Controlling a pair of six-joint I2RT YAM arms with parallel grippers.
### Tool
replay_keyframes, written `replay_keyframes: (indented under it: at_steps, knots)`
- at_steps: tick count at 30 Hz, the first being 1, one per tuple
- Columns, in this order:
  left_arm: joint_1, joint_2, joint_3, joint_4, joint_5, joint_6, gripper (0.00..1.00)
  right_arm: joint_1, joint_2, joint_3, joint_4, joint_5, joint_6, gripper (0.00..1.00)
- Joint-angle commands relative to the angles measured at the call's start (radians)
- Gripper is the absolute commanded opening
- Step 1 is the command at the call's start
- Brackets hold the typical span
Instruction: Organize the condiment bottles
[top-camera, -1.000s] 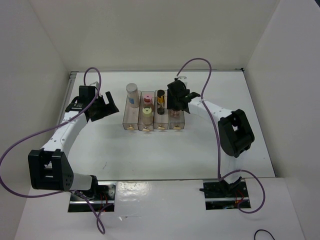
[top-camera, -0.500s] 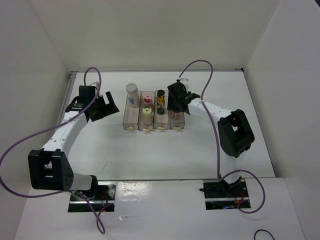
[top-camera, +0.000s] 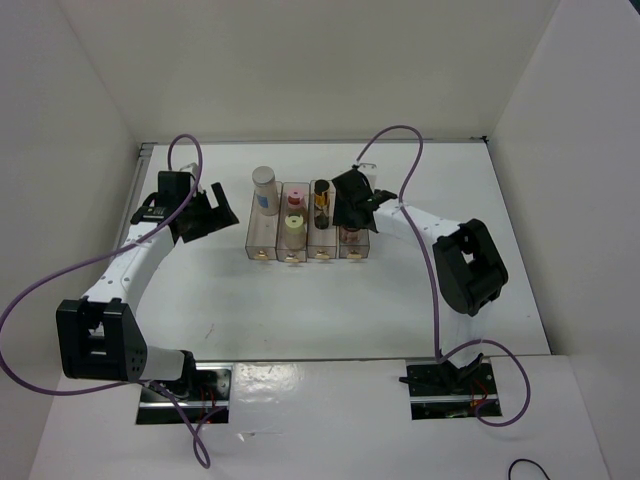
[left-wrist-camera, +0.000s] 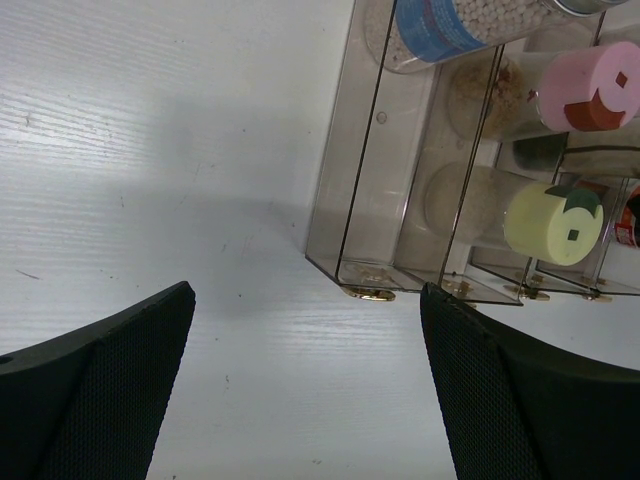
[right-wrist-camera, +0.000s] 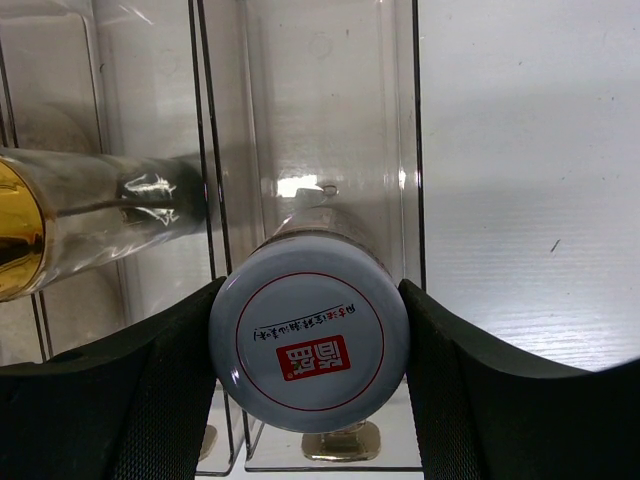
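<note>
item: squat red-rimmed jar (right-wrist-camera: 308, 345); place: rightmost compartment of the clear rack (left-wrist-camera: 350, 190), toward its front end; lid faces the right wrist camera, so the long axis runs away from the wrist, down into the compartment; whether its base rests on the rack floor cannot be told.

holder: right gripper (top-camera: 352, 208), over the rack's right end; fingers pressed on both sides of the lid, clamped on the jar.

idle: left gripper (top-camera: 210, 212), just left of the rack; jaws wide apart, nothing between them; the right arm is the nearer to the jar.

other stock: tall white bottle (top-camera: 264, 190), leftmost compartment, rear; pink-capped bottle (top-camera: 296, 197), second compartment, rear; yellow-capped bottle (top-camera: 294, 224), same compartment, in front; slim dark bottle (top-camera: 321, 195), third compartment, beside the jar's.

judgement: placement looks nearly done; the next move probably turns on letting go and backing out along the jar's axis, between the close compartment walls.

views: right wrist shows the grip and the lid; top view partly hides the jar under the gripper but shows the whole row; left wrist shows the rack's left compartments.
</note>
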Motion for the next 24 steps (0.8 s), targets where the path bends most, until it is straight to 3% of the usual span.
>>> replay_keyframes:
  at_steps: [1,11,24]
  knots:
    - [0.007,0.005,-0.006,0.031,0.027,0.003,0.99,0.007,-0.017,0.021,0.025,0.037,0.028,0.67]
    - [0.007,0.005,-0.006,0.031,0.036,0.003,0.99,0.007,-0.028,0.030,-0.013,0.028,0.047,0.98]
    - [0.007,0.005,-0.006,0.040,0.056,0.003,0.99,0.025,-0.203,0.030,-0.052,0.006,0.053,0.98]
